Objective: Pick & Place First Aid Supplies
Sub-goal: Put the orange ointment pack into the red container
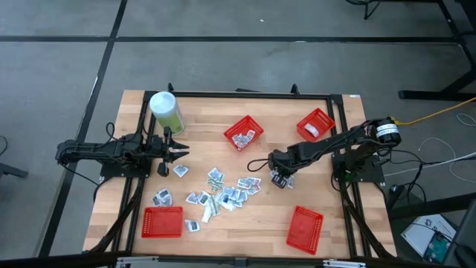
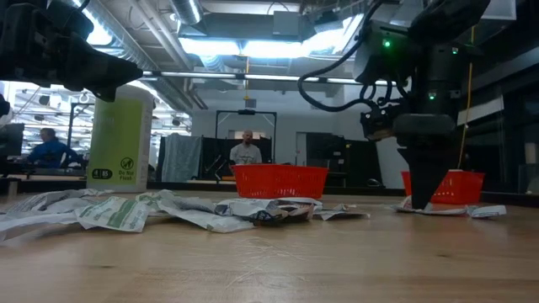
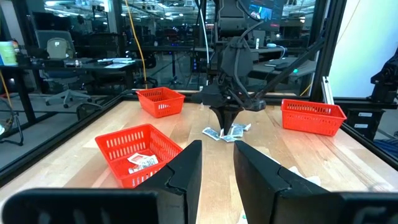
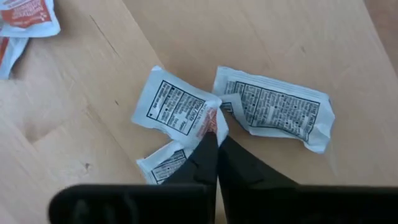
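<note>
While the right gripper (image 4: 214, 138) stands tip-down on the wooden table (image 1: 260, 223), its two fingers are pinched together on the corner of a small square packet (image 4: 177, 107), one of three white packets lying flat and touching beneath it. The widest of these (image 4: 273, 109) is an oblong lying with its long axis slantwise to the square packet's edges, printed face up; the third (image 4: 163, 163) is partly hidden behind the fingers. Toward the table's middle, a loose scatter of first aid supplies (image 1: 223, 192) lies flat, pointing every which way. Two red baskets (image 1: 162, 221) (image 1: 305, 227) sit at the near edge, two more (image 1: 244, 132) (image 1: 315, 123) at the far side, each of the far pair holding packets. At the left, the left gripper (image 1: 183, 152) hovers with fingers apart beside a pale-green canister (image 1: 166, 110).
</note>
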You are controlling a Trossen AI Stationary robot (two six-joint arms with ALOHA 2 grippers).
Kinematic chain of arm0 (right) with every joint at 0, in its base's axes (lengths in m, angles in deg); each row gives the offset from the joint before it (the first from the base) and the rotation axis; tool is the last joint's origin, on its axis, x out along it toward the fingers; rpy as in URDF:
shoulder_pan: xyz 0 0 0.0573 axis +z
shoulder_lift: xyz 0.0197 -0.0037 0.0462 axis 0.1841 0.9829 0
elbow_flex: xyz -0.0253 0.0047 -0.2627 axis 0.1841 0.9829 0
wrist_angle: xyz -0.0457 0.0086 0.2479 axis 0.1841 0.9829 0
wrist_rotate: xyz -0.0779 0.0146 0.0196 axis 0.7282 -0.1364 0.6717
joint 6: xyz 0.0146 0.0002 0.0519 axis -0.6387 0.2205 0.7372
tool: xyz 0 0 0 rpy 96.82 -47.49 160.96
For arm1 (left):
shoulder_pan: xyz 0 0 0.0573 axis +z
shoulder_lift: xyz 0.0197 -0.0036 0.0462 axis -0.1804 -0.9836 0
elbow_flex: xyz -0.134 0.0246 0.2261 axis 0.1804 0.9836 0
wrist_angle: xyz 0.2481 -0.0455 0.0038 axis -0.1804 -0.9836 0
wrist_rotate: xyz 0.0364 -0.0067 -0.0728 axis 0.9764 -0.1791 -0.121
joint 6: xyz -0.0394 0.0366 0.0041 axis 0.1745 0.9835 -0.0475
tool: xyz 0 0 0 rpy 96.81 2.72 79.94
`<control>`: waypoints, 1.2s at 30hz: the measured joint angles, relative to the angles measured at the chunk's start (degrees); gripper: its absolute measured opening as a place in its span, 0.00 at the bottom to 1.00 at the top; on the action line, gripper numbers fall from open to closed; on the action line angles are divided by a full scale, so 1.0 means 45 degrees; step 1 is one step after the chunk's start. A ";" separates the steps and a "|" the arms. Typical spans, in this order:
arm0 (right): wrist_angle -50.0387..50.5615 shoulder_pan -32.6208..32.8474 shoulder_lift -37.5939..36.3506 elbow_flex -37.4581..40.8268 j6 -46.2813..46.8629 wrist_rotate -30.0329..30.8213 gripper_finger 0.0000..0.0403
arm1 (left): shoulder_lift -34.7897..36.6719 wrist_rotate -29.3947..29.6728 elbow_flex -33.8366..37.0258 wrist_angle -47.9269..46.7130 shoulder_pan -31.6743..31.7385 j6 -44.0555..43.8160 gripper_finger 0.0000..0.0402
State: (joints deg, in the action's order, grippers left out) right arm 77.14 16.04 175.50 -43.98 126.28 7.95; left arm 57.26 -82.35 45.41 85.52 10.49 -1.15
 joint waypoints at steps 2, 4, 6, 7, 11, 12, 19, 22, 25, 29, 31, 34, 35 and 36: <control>0.0039 0.0000 -0.0004 -0.0042 -0.0006 -0.0089 0.05 | 0.0000 -0.0001 0.0005 -0.0004 0.0000 0.0000 0.22; 0.0089 0.0000 0.0001 -0.0166 -0.0120 -0.0130 0.05 | 0.0000 -0.0002 0.0002 0.0000 0.0000 0.0000 0.22; 0.0099 0.0000 0.0001 -0.0430 -0.0347 -0.0132 0.03 | 0.0002 -0.0002 0.0002 -0.0004 0.0000 0.0000 0.22; 0.0069 0.0000 0.0001 -0.0560 -0.0453 -0.0132 0.02 | 0.0000 -0.0001 0.0001 0.0000 0.0000 0.0000 0.22; -0.0003 0.0000 -0.0001 -0.1078 -0.0951 -0.0120 0.02 | 0.0000 -0.0004 0.0004 0.0000 0.0000 0.0000 0.22; -0.0115 0.0000 0.0001 -0.1185 -0.1014 -0.0118 0.03 | 0.0000 -0.0004 0.0000 -0.0004 0.0000 0.0000 0.22; -0.0939 0.0000 -0.0004 -0.1965 -0.1991 -0.0091 0.01 | 0.0002 0.0000 0.0002 -0.0004 0.0000 0.0000 0.22; -0.1504 0.0000 -0.0014 -0.2333 -0.2406 -0.0079 0.02 | 0.0002 0.0000 0.0005 -0.0002 0.0000 0.0000 0.22; -0.2169 0.0000 -0.0019 -0.2628 -0.2919 -0.0079 0.03 | 0.0005 -0.0005 0.0004 -0.0005 0.0000 0.0000 0.22; -0.3497 -0.0004 -0.0024 -0.2851 -0.3930 -0.0060 0.02 | 0.0005 0.0000 0.0000 -0.0004 0.0000 0.0000 0.22; -0.4273 -0.0056 -0.0024 -0.2851 -0.4385 0.0134 0.01 | 0.0002 -0.0002 0.0004 -0.0002 0.0000 0.0000 0.22; -0.5100 -0.0230 -0.0024 -0.2851 -0.4872 0.0605 0.01 | 0.0000 -0.0003 0.0003 -0.0005 0.0000 0.0000 0.22; -0.5259 -0.0314 -0.0024 -0.2851 -0.5000 0.0833 0.02 | 0.0002 -0.0001 0.0005 -0.0001 0.0000 0.0000 0.22; -0.5404 -0.0418 -0.0024 -0.2851 -0.5119 0.1055 0.03 | 0.0002 0.0000 0.0005 -0.0002 0.0000 0.0000 0.22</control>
State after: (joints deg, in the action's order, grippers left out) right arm 52.82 14.16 175.39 -56.81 103.25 12.70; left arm 57.27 -82.35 45.43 85.51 10.49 -1.15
